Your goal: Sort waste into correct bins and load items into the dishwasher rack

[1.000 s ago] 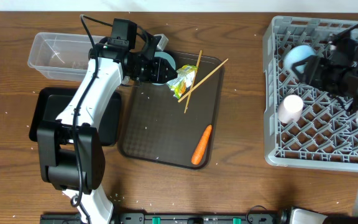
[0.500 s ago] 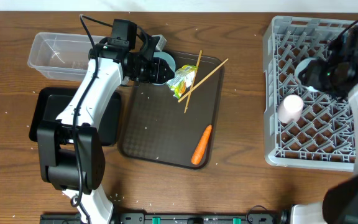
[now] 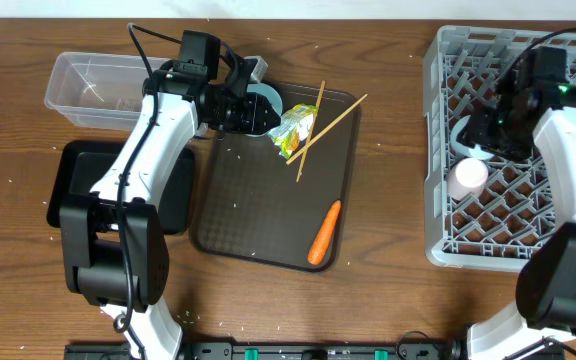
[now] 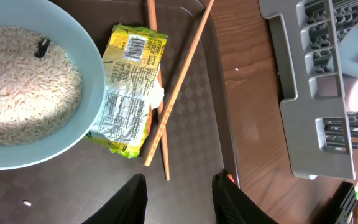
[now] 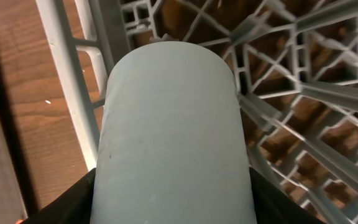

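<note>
Right wrist: fingers [image 5: 72, 205] clasp light blue cup [image 5: 173, 137]

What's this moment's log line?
right hand: holding light blue cup at rack | left hand: open by bowl | pink cup: in rack

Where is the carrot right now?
Overhead view: the carrot lies in the lower right corner of the brown tray, below the chopsticks, left of the grey rack.

Both arms use white, rounded link shells joined by black joint housings. The left arm [image 3: 153, 140] has a bulky black base block [image 3: 108, 255], and a thin black cable [image 3: 136, 38] loops off its wrist module. The right arm [image 3: 568, 150] matches. The left claw [image 4: 179, 199] has matt black fingers.
</note>
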Action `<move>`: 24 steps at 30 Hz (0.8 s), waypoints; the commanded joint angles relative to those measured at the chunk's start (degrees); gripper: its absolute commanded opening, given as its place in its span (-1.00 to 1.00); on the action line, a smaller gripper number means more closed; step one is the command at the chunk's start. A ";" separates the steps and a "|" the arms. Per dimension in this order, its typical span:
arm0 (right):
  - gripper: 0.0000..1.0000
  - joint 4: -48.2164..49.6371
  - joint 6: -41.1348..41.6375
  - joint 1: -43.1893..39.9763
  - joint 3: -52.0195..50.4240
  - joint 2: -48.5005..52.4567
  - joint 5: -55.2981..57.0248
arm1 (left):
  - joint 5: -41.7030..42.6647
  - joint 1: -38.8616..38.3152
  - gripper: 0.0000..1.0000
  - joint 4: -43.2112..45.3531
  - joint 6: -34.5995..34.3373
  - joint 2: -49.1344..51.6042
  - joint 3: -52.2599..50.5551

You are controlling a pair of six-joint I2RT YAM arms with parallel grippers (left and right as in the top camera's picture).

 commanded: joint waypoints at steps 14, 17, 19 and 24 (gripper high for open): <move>0.98 0.31 2.19 0.74 11.65 2.51 -1.14 | -0.35 -0.13 -0.28 -0.17 0.81 -0.39 -0.44; 0.98 -2.40 1.49 0.87 17.22 2.51 -2.56 | -0.35 -0.13 -0.28 -0.17 0.81 -0.39 -0.50; 0.98 -5.42 0.85 1.14 20.39 2.51 -2.60 | -0.35 -0.13 -0.28 -0.17 0.81 -0.39 -0.50; 0.81 -14.47 -2.67 1.33 20.81 2.54 -2.58 | -0.50 -0.13 -0.28 -0.22 0.79 -0.39 -0.57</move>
